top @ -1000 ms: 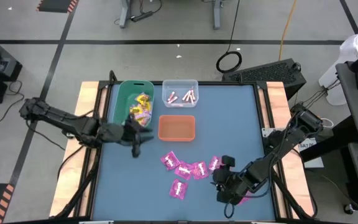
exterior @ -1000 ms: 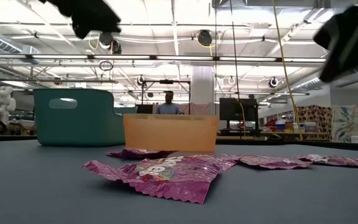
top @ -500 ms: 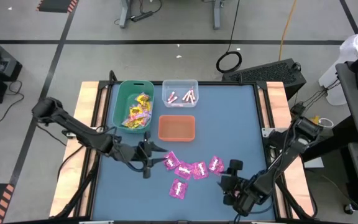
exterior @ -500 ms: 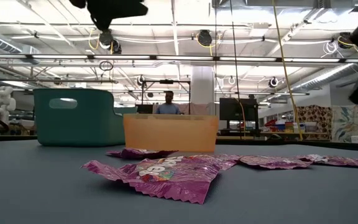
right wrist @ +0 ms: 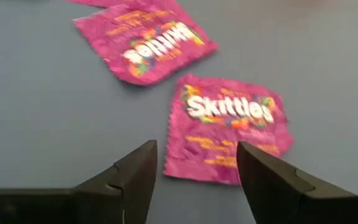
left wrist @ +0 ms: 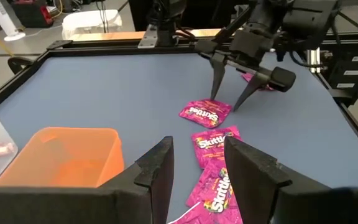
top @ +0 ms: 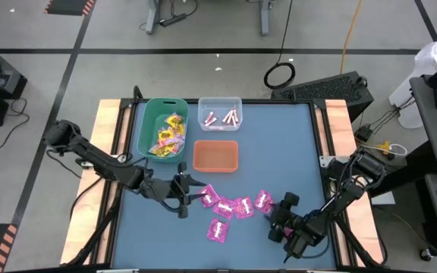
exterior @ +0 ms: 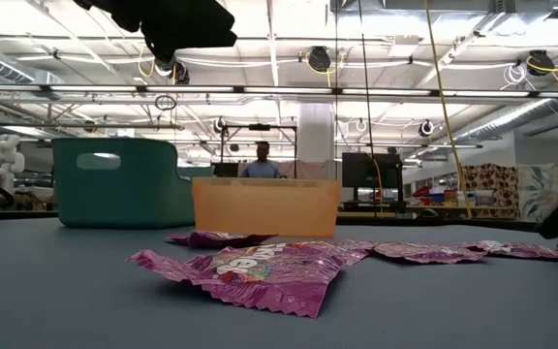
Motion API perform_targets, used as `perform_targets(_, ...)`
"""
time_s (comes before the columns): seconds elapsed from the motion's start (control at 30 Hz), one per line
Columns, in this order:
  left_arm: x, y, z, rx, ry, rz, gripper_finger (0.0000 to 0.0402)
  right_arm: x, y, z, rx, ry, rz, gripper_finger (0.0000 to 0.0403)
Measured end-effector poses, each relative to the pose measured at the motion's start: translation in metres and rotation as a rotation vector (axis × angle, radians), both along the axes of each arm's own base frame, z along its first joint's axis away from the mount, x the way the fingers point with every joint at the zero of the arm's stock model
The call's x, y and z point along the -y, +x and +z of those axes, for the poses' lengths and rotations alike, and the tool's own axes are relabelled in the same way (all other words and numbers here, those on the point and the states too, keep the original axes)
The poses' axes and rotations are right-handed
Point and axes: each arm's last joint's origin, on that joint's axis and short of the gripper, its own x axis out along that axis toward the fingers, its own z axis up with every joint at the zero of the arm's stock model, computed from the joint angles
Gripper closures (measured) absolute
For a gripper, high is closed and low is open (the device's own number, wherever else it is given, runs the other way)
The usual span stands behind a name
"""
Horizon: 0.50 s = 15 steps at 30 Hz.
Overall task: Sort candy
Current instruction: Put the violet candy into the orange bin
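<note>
Right gripper (top: 282,220) hangs half open, empty, beside our magenta packet (right wrist: 225,127) (flat, light, slippery); pinch its crimped edge.

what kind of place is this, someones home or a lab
Most likely a robotics lab or workshop, not a home. The low view shows a high ceiling with bare beams and hanging cables, monitors on benches, and a person standing far behind the table.
</note>
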Motion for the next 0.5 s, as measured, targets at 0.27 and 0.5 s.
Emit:
perform_targets(0.27,0.0001,-0.0001,-0.0001,-0.001,-0.001,0.0,0.0254,0.0045,-0.0036,-0.011,0.075,0.086,-0.036,0.0232)
perform_targets(0.5,0.0,-0.0001,-0.0002,-0.002,-0.002,0.0,0.0254,0.0029,-0.003,-0.011,0.046,0.123,-0.031,0.0328)
